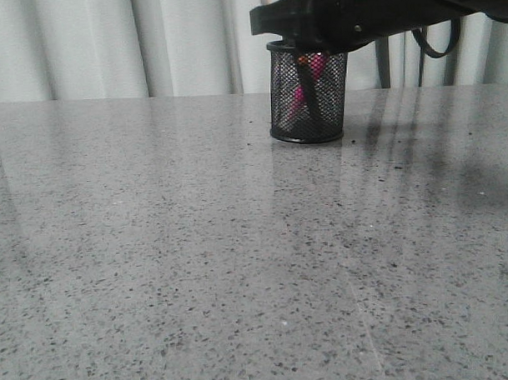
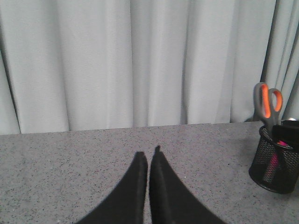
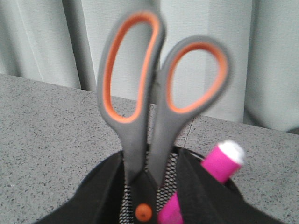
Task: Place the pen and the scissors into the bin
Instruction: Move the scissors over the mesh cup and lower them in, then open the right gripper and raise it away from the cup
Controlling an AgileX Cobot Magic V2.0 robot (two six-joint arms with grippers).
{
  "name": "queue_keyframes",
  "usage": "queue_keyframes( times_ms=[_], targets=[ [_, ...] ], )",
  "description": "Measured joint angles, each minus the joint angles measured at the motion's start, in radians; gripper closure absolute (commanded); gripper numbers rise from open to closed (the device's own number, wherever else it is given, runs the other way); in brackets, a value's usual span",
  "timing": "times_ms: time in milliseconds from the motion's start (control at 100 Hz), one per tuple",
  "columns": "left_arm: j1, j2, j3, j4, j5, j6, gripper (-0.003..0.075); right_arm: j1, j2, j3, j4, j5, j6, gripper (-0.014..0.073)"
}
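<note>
scissors (image 3: 154,121) and pen (image 3: 219,165) both stand inside the bin (image 1: 308,92), so the task looks nearly complete; as a judgement, what remains is for the right arm to let go and lift clear.

the bin is a small black mesh cup on the grey speckled desk (image 1: 198,267), at the far side and a little right of centre, in front of pale curtains (image 2: 140,60). through the mesh the pen shows as a pink streak leaning against the wall. the scissors stand blades down, their grey handles with orange loops rising well above the rim (the pen's white end also pokes out, to one side of the handles).

the right end effector (image 3: 152,186) reaches over the bin from the right. its two dark fingers (image 3: 105,191) sit on either side of the scissors near the orange pivot dot; they seem to bracket the scissors, but whether they press on them or have already released i cannot tell.

the left end effector (image 2: 148,156) hovers high over bare desk, well to the left of the bin, its tips together and holding nothing.
</note>
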Motion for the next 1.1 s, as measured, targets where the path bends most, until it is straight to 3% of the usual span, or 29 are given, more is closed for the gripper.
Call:
queue_keyframes(
  times_ms=[380,610,780,930,1100],
  targets=[
    [0.000,0.000,0.000,0.000,0.000,0.000,0.0739,0.000,-0.009,0.000,0.000,-0.029,0.000,0.0389],
    [0.000,0.000,0.000,0.000,0.000,0.000,0.0739,0.000,-0.120,0.001,0.000,-0.041,0.000,0.0515],
    [0.000,0.000,0.000,0.000,0.000,0.000,0.0739,0.000,-0.246,0.001,0.000,-0.036,-0.061,0.0671],
    [0.000,0.000,0.000,0.033,0.000,0.000,0.0739,-0.005,-0.386,0.036,0.000,0.001,-0.164,0.0670],
    [0.000,-0.001,0.000,0.058,0.000,0.000,0.0739,-0.052,-0.566,0.188,0.000,0.013,-0.192,0.0670]
  ],
)
